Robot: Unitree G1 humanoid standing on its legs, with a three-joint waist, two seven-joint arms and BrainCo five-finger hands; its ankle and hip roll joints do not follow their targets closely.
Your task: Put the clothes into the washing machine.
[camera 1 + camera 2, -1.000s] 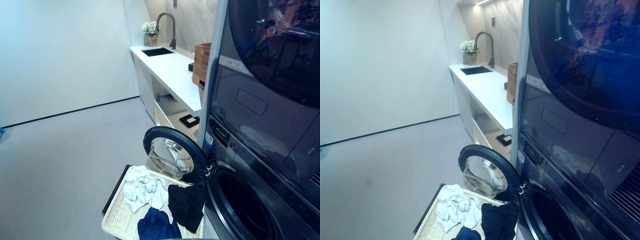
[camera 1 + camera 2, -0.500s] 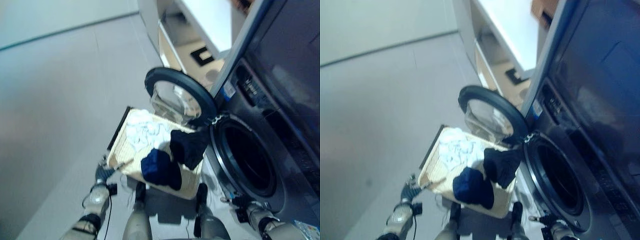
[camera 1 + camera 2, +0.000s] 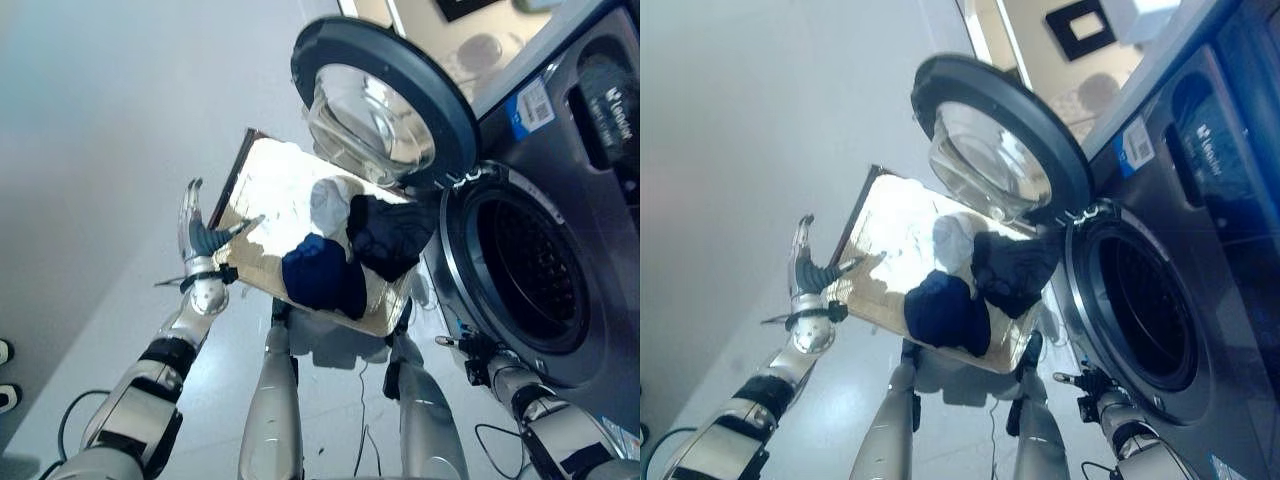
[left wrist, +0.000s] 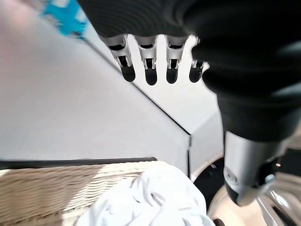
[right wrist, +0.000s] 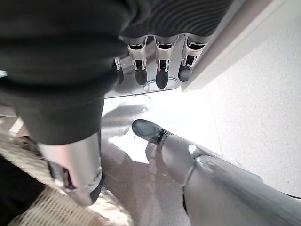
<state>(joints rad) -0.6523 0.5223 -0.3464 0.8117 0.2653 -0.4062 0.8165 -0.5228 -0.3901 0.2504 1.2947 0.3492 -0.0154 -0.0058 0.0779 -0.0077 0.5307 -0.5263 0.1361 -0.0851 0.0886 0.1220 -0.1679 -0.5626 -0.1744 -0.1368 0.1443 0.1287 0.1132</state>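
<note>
Wicker basket (image 3: 232, 262) now nearer (camera dipped)

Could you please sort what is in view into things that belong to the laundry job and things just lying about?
For the job: basket, white cloth, dark blue garment, black garment, washing machine, its open door.

Lying about: black square on the shelf.

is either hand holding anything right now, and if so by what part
Nothing is held. The left hand is open beside the basket; the right hand is open below the washer's drum opening.
</note>
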